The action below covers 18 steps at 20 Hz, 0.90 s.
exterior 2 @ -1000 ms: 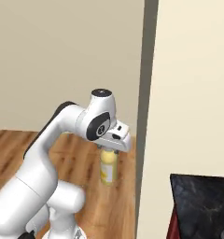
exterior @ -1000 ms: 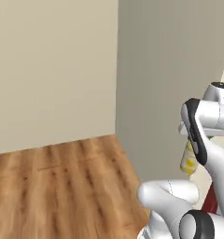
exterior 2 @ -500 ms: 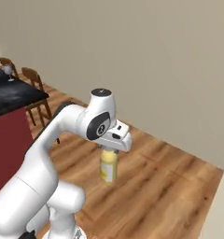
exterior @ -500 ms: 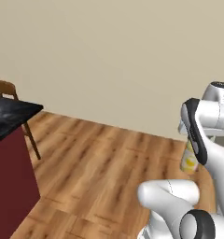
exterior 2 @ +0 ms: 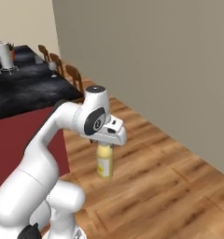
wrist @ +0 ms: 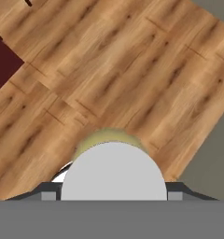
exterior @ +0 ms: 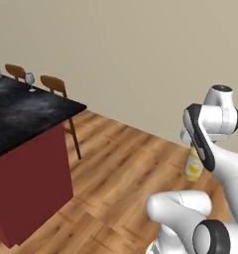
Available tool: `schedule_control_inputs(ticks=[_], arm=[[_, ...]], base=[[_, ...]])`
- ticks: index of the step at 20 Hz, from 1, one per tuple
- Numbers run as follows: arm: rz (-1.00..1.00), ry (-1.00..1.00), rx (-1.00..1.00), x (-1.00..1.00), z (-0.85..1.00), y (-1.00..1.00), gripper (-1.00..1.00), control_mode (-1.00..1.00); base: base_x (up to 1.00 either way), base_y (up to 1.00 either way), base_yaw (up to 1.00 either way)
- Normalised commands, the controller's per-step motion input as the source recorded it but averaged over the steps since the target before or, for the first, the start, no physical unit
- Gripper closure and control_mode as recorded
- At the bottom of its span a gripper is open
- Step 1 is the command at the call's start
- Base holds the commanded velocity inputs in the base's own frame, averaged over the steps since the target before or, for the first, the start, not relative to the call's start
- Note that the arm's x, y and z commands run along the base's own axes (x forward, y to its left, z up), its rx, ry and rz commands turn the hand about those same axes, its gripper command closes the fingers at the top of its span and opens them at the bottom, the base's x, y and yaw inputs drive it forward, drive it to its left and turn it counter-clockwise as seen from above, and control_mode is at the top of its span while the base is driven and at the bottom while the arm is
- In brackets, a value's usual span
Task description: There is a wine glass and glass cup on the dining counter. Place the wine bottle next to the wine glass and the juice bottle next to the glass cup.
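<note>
- Swung round with my base since half a second ago, both base views now take in more of the long dining counter (exterior: pixel 27 116) with its black marbled top and red front.
- My gripper (exterior 2: pixel 106 145) is clamped on the neck of the small yellow juice bottle (exterior 2: pixel 104 162), which hangs upright above the wooden floor (exterior: pixel 116 168).
- Well apart, the small clear stemmed wine glass (exterior: pixel 29 79) stands near the counter's edge, beside brown wooden chairs (exterior: pixel 54 85).
</note>
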Motion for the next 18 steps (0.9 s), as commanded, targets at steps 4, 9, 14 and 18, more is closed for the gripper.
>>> schedule_control_inputs(ticks=[4, 9, 14, 18], arm=[[0.0, 0.0, 0.0, 0.0, 0.0, 0.0, 1.0, 1.0], [0.0, 0.0, 0.0, 0.0, 0.0, 0.0, 1.0, 1.0], [0.0, 0.0, 0.0, 0.0, 0.0, 0.0, 1.0, 1.0], [0.0, 0.0, 0.0, 0.0, 0.0, 0.0, 1.0, 1.0]], base=[[0.77, -0.34, 0.16], [0.78, -0.33, 0.17], [0.8, -0.32, 0.2], [0.8, -0.32, 0.21]])
